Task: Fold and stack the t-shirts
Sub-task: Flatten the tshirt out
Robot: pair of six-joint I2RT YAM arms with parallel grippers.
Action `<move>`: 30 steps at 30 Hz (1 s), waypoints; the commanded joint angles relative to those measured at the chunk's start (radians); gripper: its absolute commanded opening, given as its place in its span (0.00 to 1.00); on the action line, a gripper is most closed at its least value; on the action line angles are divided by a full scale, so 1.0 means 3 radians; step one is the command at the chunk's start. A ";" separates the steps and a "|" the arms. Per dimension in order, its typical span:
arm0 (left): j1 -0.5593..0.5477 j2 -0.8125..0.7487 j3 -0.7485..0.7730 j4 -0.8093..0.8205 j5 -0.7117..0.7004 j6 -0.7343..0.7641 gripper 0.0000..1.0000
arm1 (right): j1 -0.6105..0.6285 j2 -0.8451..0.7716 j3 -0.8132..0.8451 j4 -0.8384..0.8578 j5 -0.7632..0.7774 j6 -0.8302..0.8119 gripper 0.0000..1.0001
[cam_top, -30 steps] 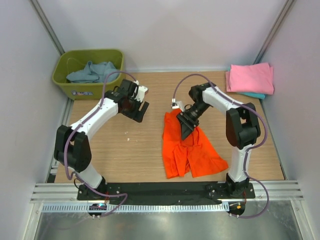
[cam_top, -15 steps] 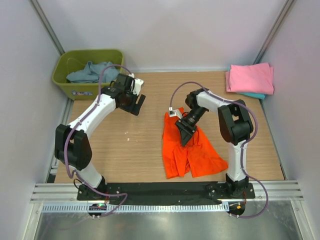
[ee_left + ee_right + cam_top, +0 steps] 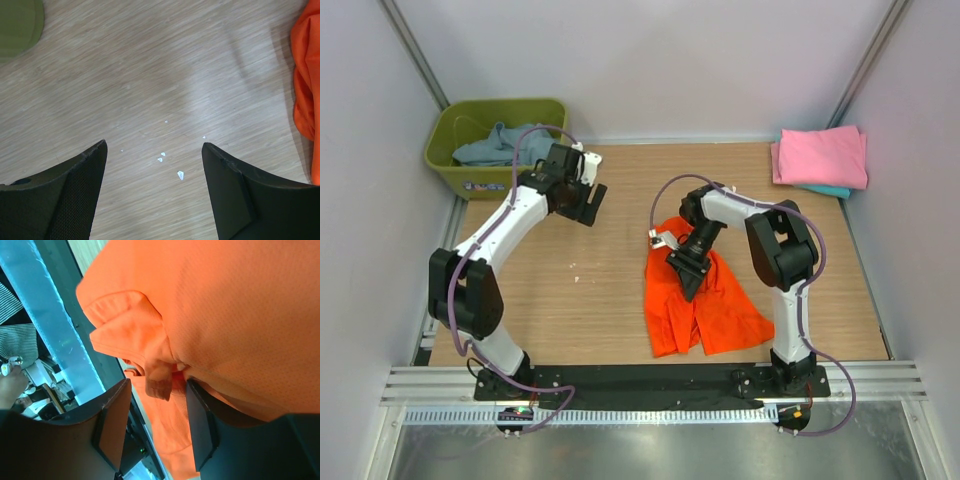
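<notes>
A bright orange t-shirt [image 3: 708, 300] lies crumpled on the wooden table, right of centre. My right gripper [image 3: 687, 272] is down on its upper part. In the right wrist view the orange t-shirt [image 3: 235, 315] fills much of the frame. A small fold of it hangs inside my right gripper [image 3: 157, 385], whose jaws stand partly apart; one pad touches the cloth and the other is clear of it. My left gripper [image 3: 582, 205] hovers open over bare wood with nothing in it, as the left wrist view shows of the left gripper [image 3: 154, 145]. A pink t-shirt [image 3: 820, 156] lies folded on a teal one [image 3: 834, 190] at the back right.
An olive-green tub [image 3: 460, 170] at the back left holds a blue-grey shirt [image 3: 506, 144]; its corner [image 3: 17, 25] shows in the left wrist view. Small white flecks [image 3: 180, 174] dot the wood. White walls close in both sides.
My right gripper moved down onto the orange shirt, its jaws narrowing around a fold. My left gripper drew back toward the tub, still open.
</notes>
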 commanded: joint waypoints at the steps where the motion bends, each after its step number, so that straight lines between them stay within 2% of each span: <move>1: 0.0056 0.0012 0.0156 0.0144 -0.0031 -0.0042 0.77 | 0.0025 0.0002 -0.0046 -0.0280 0.0252 0.0104 0.53; 3: 0.0076 -0.0003 0.0197 0.0123 -0.0031 -0.0052 0.77 | 0.0025 -0.0029 -0.0051 -0.0290 0.0273 0.0130 0.50; 4: 0.0091 -0.0008 0.0202 0.0118 -0.0031 -0.0047 0.77 | 0.0025 -0.0049 -0.0046 -0.0280 0.0319 0.0145 0.45; 5: 0.0097 -0.0023 0.0202 0.0118 -0.0031 -0.0027 0.78 | 0.0031 -0.0064 -0.0036 -0.0260 0.0355 0.0175 0.22; 6: 0.0117 -0.0029 0.0202 0.0113 -0.0031 -0.0011 0.78 | 0.0036 -0.0095 -0.0010 -0.0224 0.0406 0.0226 0.11; 8: 0.0132 -0.0024 0.0207 0.0108 -0.0031 0.0009 0.77 | 0.0041 -0.0136 0.0041 -0.0213 0.0554 0.0237 0.01; 11: 0.0138 -0.0054 0.0208 0.0098 -0.0148 0.0040 0.78 | 0.0036 -0.0381 0.0219 -0.0147 0.0733 0.0263 0.02; 17: 0.0133 -0.0299 0.0228 -0.0061 -0.0179 0.0188 0.77 | 0.0041 -0.0989 0.1073 -0.0152 0.0912 0.0309 0.01; 21: 0.0081 -0.0468 0.0233 0.0011 -0.0220 0.0398 0.77 | 0.0036 -0.1388 0.1253 0.0328 0.1279 0.0212 0.01; 24: 0.0076 -0.0479 0.0381 0.0031 -0.0215 0.0322 0.77 | -0.0005 -0.1547 0.1248 0.0752 0.1540 0.0278 0.01; 27: 0.0081 -0.0473 0.0458 0.0052 -0.0118 0.0286 0.77 | -0.0209 -0.1659 0.1238 0.1151 0.1562 0.0614 0.01; 30: 0.0076 -0.0453 0.0412 0.0103 0.0101 0.0240 0.77 | -0.0551 -0.1701 0.1232 0.1463 0.1343 0.1070 0.01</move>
